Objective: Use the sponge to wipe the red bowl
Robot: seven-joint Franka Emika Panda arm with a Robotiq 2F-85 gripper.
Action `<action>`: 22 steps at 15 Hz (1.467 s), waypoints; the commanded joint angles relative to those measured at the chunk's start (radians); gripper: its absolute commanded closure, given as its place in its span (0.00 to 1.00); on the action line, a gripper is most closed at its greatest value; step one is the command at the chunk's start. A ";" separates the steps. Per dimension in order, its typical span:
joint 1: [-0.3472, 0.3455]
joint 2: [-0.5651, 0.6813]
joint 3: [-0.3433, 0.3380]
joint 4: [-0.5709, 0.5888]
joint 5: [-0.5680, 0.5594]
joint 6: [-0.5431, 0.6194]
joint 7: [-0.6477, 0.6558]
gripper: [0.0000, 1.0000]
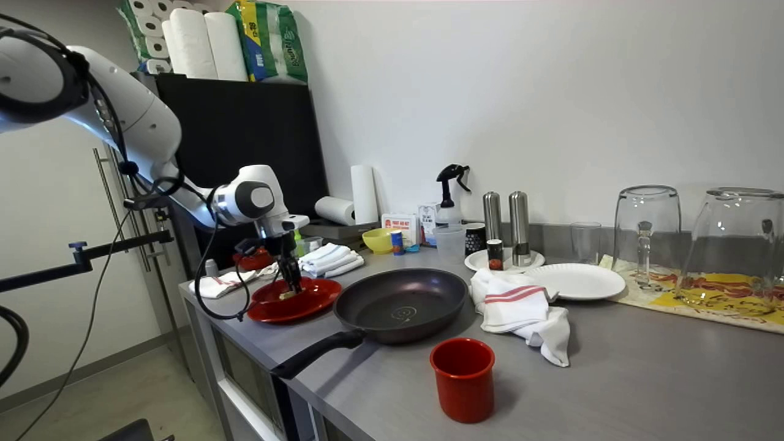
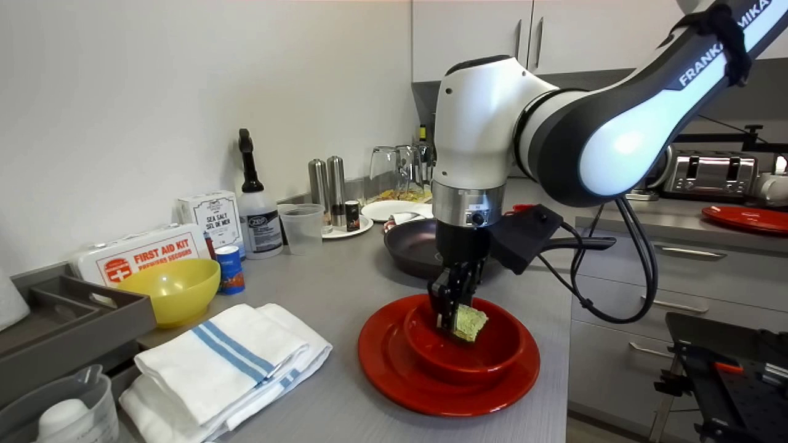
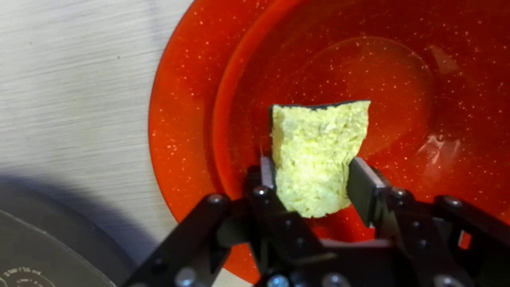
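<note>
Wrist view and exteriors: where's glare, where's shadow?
Wrist view: glints on the red bowl, shadow beside the frying pan; in an exterior view, a bright hotspot on the robot arm; in an exterior view, the red cup throws a soft shadow.

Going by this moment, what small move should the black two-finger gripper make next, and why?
Probably a slight lowering of the gripper toward the inside of the glossy red round bowl. The gripper holds the porous yellow-green sponge within the bowl's rim, but whether sponge and bowl touch is unclear, and wiping needs contact.
</note>
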 commanded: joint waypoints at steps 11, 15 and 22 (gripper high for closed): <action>0.007 0.015 -0.006 0.006 0.078 -0.119 -0.012 0.77; 0.004 0.021 -0.001 0.018 0.105 -0.163 -0.023 0.77; -0.001 0.030 0.019 0.070 0.213 -0.273 -0.123 0.77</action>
